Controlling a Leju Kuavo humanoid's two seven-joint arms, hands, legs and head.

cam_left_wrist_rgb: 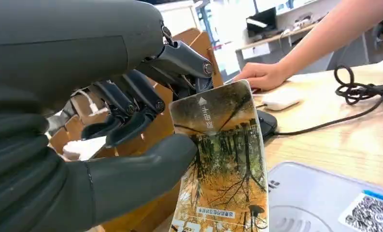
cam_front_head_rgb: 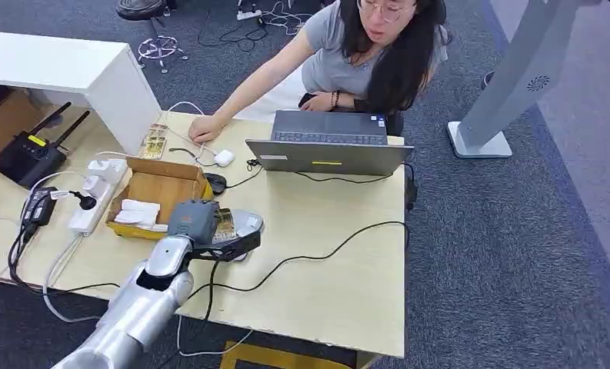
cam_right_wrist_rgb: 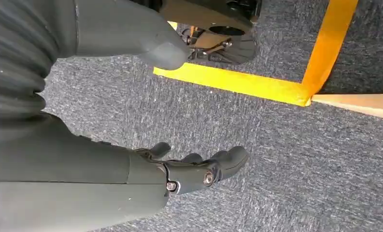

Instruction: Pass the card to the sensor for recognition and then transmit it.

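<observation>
Left hand (cam_left_wrist_rgb: 97, 125) pinches the card (cam_left_wrist_rgb: 223, 164) between thumb and fingers, upright just over the white sensor (cam_left_wrist_rgb: 324, 203) (card's lower edge cut off; contact unclear). Right hand (cam_right_wrist_rgb: 194, 169) hangs over carpet, fingers loosely apart, empty. Bare tabletop (cam_front_head_rgb: 340, 254) lies beyond the sensor, crossed by a black cable (cam_front_head_rgb: 325, 254).

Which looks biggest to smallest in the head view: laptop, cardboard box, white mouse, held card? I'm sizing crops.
1. laptop
2. cardboard box
3. card in the left hand
4. white mouse.
</observation>
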